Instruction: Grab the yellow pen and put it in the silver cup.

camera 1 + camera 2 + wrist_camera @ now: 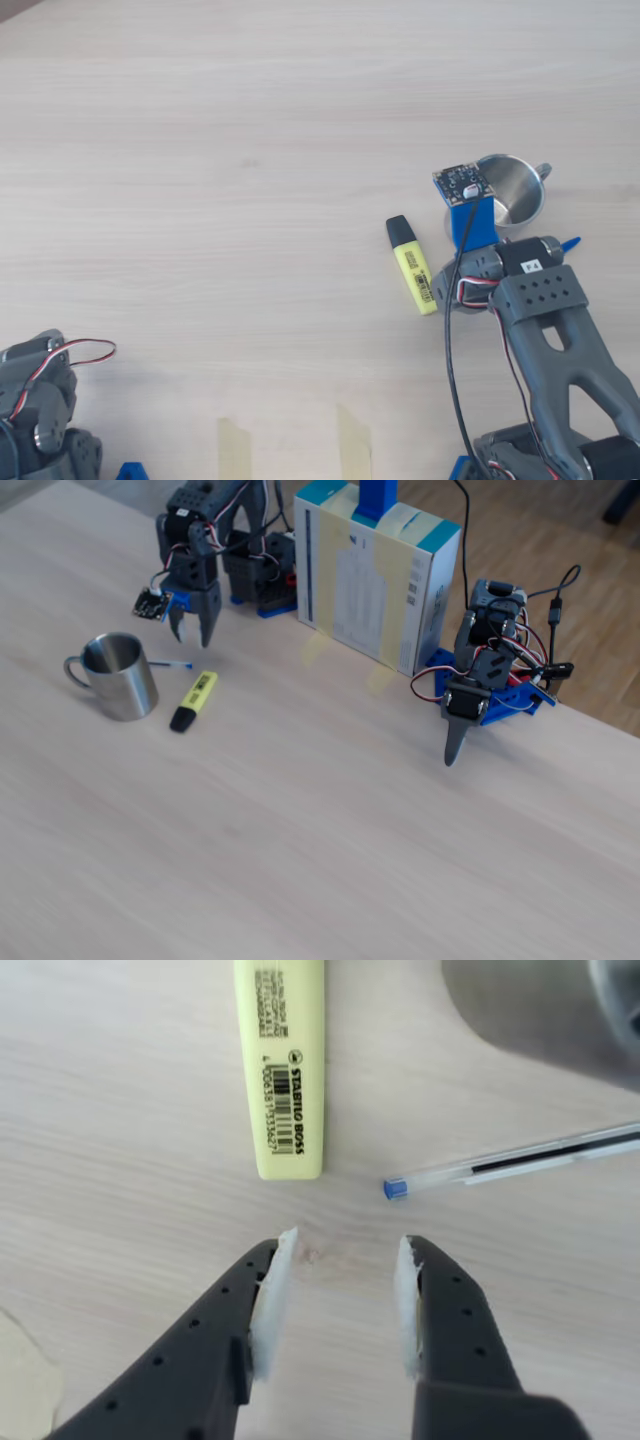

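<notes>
Two pincer point(342, 1250) fingers apart — yellow pen point(281, 1070) untouched

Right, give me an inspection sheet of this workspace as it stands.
Surface: pale wood-grain table, tape strips at one edge.
Job's things: yellow pen lying flat, black cap on; silver cup upright beside it, apart.
Clutter: clear ballpoint pen, blue-capped, near the cup.
Hand: hand open, empty, just short of the yellow pen's end.
Cables: black cable along the arm.
Surroundings: cardboard box; second arm off to the side.
</notes>
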Robot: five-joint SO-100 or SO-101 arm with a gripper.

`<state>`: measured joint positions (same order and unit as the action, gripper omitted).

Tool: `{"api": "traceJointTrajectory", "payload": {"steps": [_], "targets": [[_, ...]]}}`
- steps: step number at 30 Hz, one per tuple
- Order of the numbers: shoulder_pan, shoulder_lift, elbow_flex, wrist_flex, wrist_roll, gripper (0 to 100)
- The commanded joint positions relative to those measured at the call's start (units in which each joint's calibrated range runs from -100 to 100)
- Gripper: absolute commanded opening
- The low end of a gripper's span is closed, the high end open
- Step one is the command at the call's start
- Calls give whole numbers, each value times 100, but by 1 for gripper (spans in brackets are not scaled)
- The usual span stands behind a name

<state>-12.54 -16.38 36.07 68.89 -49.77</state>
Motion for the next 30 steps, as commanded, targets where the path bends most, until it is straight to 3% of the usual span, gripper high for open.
{"api": "traceJointTrajectory", "payload": {"steps": [1,30], "targets": [[-2,192,-455,-218,150,17],[-430,2287,-1961,-656,165,17]]}}
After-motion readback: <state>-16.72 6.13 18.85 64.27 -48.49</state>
